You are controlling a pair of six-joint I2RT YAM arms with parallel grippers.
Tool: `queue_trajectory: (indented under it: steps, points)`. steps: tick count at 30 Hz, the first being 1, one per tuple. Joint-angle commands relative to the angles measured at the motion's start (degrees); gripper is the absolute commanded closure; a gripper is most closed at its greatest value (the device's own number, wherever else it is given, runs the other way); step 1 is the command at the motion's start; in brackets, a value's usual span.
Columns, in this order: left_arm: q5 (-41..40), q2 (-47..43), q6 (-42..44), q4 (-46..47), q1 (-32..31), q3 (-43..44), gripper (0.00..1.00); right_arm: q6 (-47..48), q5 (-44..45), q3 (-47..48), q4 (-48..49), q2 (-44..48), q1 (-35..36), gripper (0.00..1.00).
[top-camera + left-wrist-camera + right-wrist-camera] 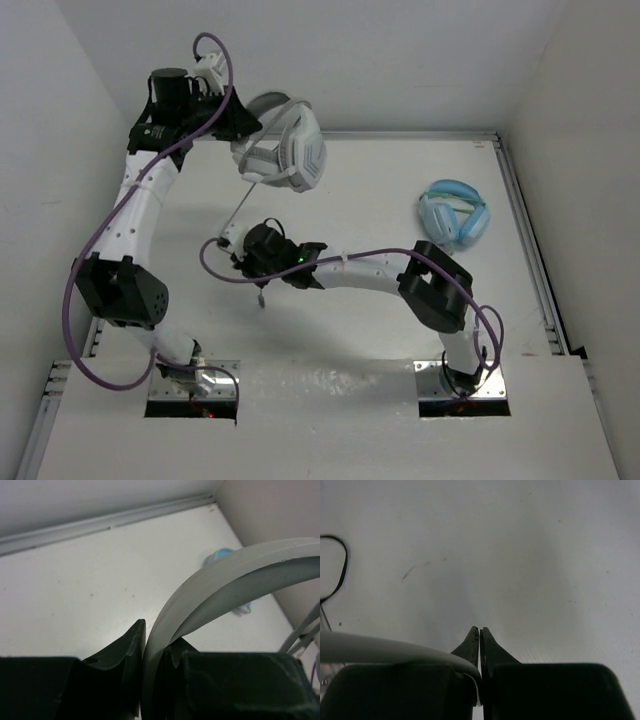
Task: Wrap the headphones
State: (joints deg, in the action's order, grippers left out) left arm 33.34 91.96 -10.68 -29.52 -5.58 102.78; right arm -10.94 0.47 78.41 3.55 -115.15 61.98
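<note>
The white and light-grey headphones hang raised above the table at the back left. My left gripper is shut on their grey headband, which runs between the jaws of the left gripper in the wrist view. The thin grey cable runs down from an ear cup to my right gripper, which is shut on it. In the right wrist view the cable passes over the left finger into the closed right gripper. The cable's end dangles below the right gripper.
Light blue headphones lie on the table at the right; they also show blurred in the left wrist view. White walls enclose the table at the back and sides. A thin dark loop shows at the left of the right wrist view.
</note>
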Motion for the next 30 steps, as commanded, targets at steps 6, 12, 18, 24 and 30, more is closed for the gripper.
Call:
queue_trajectory:
  steps: [6, 12, 18, 24, 30]
  points:
    - [-13.10, 4.80, 15.67, 1.39, -3.64, -3.19, 1.00, 19.38, -4.32, 12.29, -28.59, 3.26, 7.72, 1.00]
    - [-26.47, -0.11, 26.48, 11.05, -11.80, -21.90, 1.00, 17.54, -8.20, 13.96, -26.50, 9.85, 5.63, 1.00]
    - [-40.60, -1.26, 33.68, 18.08, -17.43, -32.10, 1.00, 4.29, -7.68, 21.15, -31.84, 14.07, -1.23, 1.00]
    - [-50.73, -1.61, 38.19, 25.03, -20.17, -36.95, 1.00, -4.60, -6.79, 19.53, -38.80, 19.50, -3.44, 1.00]
    - [-54.52, -1.43, 41.43, 28.64, -20.69, -38.00, 1.00, -9.71, -11.90, 5.81, -31.33, 30.14, -3.44, 1.00]
